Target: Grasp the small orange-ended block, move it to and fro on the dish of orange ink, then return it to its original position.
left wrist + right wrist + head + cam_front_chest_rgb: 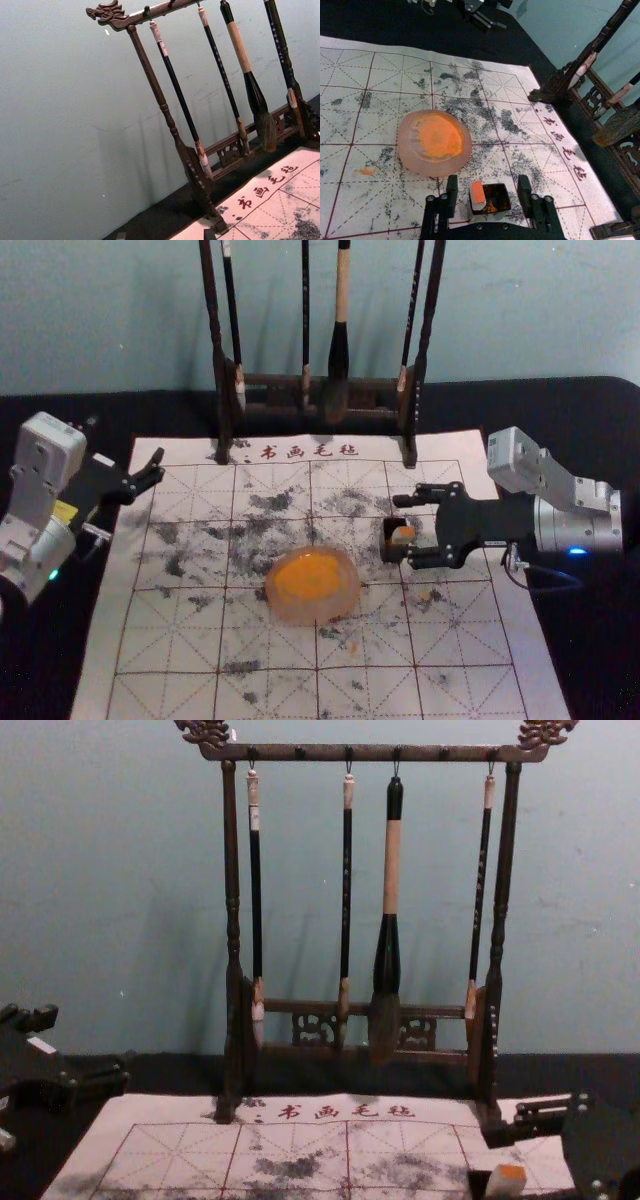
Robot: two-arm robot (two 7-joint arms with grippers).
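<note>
Block with an orange end stands, a little tilted, in a small dark box, its coloured end up and showing above the rim. It sits toward the robot's right side of the box.

The right claw reaches in from the robot's right, low over the mat. It is spread wide, with one finger on the far side of the block and box and the other on the near side, and the block is not gripped.

A pale pink dish holding orange ink rests on the mat, to the robot's left of the box and a little nearer the robot. The mat has a red grid, black smudges and a few orange spots, and lies on the black worktop.

The left claw is parked at the robot's left, by the far left part of the mat, its fingers apart and holding nothing.

Behind, a dark wooden rack carries four hanging brushes, one much thicker than the others.
</note>
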